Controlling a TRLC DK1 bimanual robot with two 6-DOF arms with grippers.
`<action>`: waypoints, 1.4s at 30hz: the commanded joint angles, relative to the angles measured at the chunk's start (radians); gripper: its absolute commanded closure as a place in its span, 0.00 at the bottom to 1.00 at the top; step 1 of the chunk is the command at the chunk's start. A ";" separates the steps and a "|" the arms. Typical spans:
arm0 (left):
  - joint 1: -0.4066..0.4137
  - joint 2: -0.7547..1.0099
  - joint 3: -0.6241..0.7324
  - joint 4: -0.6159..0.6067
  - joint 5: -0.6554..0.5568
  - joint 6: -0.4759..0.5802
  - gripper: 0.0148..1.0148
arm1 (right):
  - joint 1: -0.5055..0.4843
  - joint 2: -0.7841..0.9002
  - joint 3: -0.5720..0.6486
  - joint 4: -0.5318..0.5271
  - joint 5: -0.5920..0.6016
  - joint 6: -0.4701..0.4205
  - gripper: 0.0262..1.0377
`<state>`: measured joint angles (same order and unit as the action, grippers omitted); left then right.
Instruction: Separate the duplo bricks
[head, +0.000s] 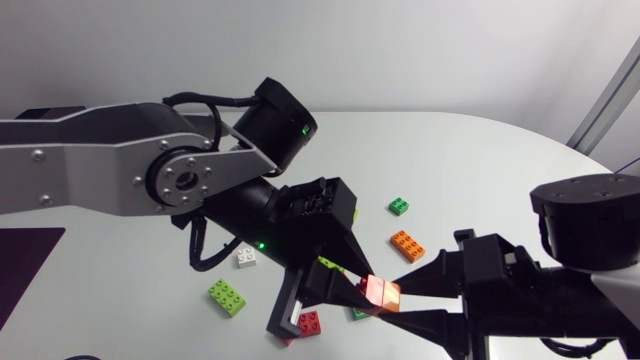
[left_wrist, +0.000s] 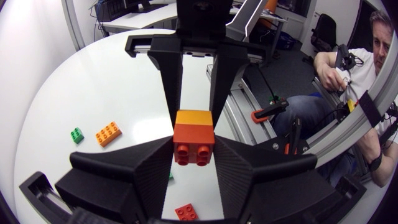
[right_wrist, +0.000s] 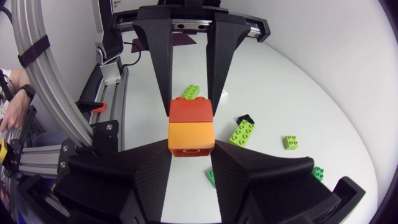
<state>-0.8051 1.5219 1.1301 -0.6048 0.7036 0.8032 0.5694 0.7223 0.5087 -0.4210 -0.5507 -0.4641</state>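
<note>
Head view: left gripper (head: 362, 294) and right gripper (head: 402, 298) are both gripping one stack (head: 381, 295) over the table (head: 480, 170). Left wrist view: the left one is pinching its red brick (left_wrist: 193, 144). Right wrist view: the right one is pinching the orange brick (right_wrist: 191, 138).

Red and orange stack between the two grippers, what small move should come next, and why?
Probably draw the two grippers straight apart. The left gripper is shut on the red brick, the right gripper is shut on the orange brick, and the two bricks are joined, so opposite pulls should separate them.
</note>
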 joint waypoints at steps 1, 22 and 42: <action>0.024 -0.017 0.023 -0.052 -0.006 -0.009 0.71 | -0.003 -0.020 -0.012 -0.022 0.008 -0.047 0.74; 0.001 -0.080 -0.026 -0.142 -0.366 0.151 0.71 | -0.057 -0.044 -0.025 -0.061 0.006 -0.070 0.74; -0.071 0.185 -0.225 0.000 -0.880 0.396 0.71 | -0.059 -0.044 -0.016 -0.084 -0.003 -0.084 0.74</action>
<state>-0.8654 1.6749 0.9188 -0.6121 -0.1654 1.1690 0.5159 0.6815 0.5064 -0.4892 -0.5507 -0.5251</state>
